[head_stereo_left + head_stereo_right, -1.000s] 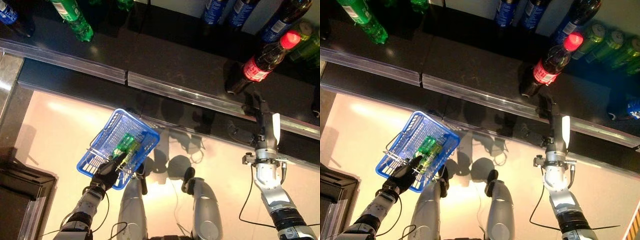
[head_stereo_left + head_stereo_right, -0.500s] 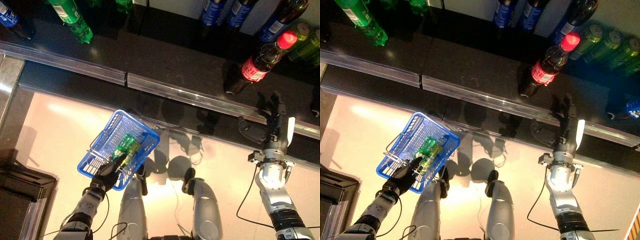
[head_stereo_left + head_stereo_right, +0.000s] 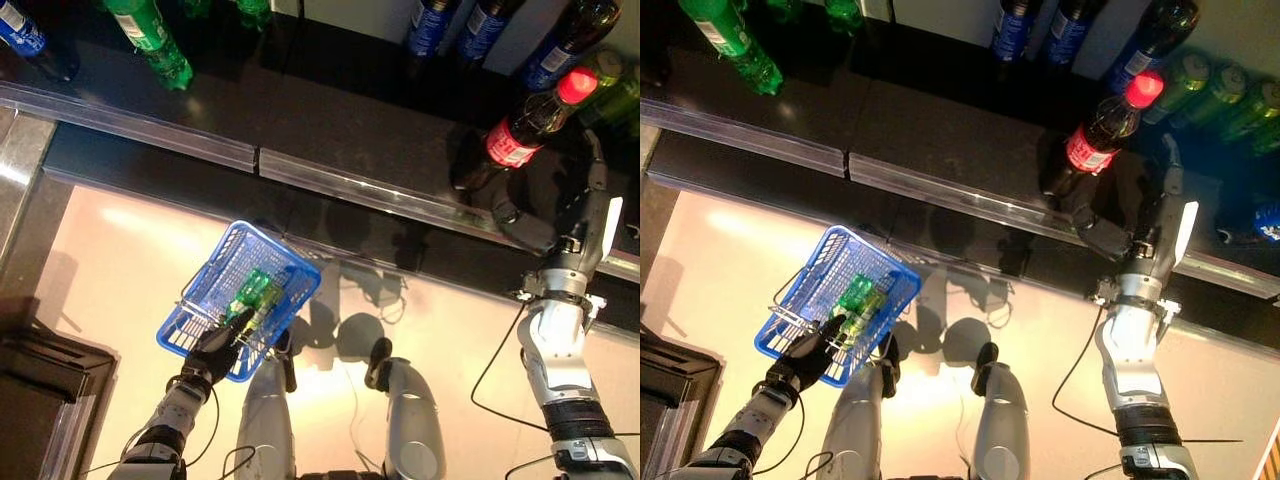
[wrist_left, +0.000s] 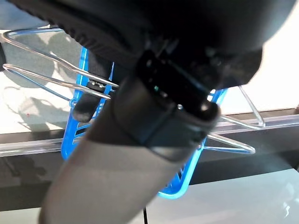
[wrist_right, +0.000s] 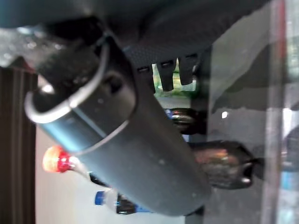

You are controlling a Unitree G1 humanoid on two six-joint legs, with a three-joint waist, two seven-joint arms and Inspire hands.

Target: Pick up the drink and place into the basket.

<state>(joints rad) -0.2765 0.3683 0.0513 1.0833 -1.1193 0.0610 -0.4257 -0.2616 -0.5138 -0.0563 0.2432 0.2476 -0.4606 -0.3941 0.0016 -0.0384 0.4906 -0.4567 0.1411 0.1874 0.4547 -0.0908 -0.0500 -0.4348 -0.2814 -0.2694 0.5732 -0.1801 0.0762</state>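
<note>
Dark cola bottle with the red cap and red label point(image 3: 522, 135) is standing on the black shelf point(image 3: 330, 110), far right side, just behind the clear plastic rail point(image 3: 350, 185) that runs along the shelf's near edge. The right hand point(image 3: 570, 215) is up at the shelf just to the right of that bottle, fingers spread and relaxed, thumb sticking out toward the bottle's base, not clamped on anything that I can see. Can't tell whether the thumb touches the bottle.

Over on the near left, the left hand point(image 3: 215, 348) has its fingers curled round the wire handles of the blue plastic mesh basket point(image 3: 205, 290). Inside the basket there's a green bottle point(image 3: 250, 290) lying on its side.

Rest of the shelf has more drinks on it: a green bottle point(image 3: 148, 38) leaning at the far left, some blue-labelled dark bottles point(image 3: 450, 25) along the back, and green ones point(image 3: 1225, 100) off at the far right.
</note>
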